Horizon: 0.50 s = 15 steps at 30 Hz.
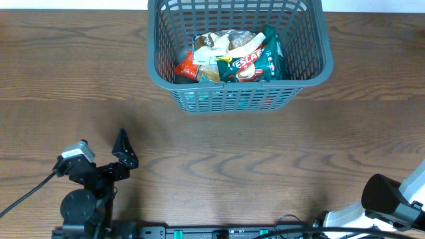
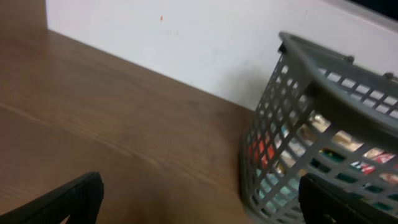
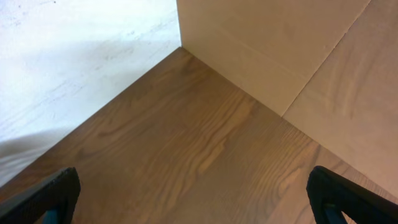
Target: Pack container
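The dark grey lattice container (image 1: 311, 73) stands at the back middle of the table. It holds several grocery packets, among them a green coffee bag (image 1: 255, 61) and a red packet (image 1: 186, 66). It also shows in the left wrist view (image 2: 292, 81) at the right, with packets visible through the slots. My left gripper (image 1: 123, 151) is open and empty at the front left, well short of the container; its fingertips frame bare table in the left wrist view (image 2: 199, 202). My right gripper (image 3: 194, 196) is open and empty over bare wood; the overhead view shows only its arm (image 1: 392, 202) at the front right.
The wooden table (image 1: 232, 159) runs between the arms and the container. In the right wrist view a white wall (image 3: 74, 43) and a tan board panel (image 3: 280, 43) close the table's far corner.
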{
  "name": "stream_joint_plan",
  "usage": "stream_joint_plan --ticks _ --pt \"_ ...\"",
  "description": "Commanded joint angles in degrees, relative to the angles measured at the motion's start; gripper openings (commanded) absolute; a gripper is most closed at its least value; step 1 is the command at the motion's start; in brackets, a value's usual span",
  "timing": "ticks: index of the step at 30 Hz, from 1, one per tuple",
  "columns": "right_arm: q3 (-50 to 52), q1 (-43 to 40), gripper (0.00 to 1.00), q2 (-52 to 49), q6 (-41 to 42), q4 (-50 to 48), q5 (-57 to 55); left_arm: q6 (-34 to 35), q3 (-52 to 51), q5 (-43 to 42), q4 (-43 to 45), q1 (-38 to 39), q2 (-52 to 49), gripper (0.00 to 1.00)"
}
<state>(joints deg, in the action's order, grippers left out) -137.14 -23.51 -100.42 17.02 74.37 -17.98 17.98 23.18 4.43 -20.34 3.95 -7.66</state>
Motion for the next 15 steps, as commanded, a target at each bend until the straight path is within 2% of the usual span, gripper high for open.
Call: stream_joint_plan --ticks 1,7,15 --pt "0.0 -0.3 0.99 0.7 0.8 0.1 -0.4 0.3 -2.9 -1.5 2.0 -0.8 0.5 0.99" --pt "0.0 -0.3 0.99 0.7 0.7 0.1 -0.4 0.3 -7.5 -1.4 6.6 -0.8 0.5 0.98" --pt "0.0 -0.3 0.99 0.7 0.8 0.1 -0.4 0.3 -11.0 -1.4 7.3 -0.8 0.7 0.99"
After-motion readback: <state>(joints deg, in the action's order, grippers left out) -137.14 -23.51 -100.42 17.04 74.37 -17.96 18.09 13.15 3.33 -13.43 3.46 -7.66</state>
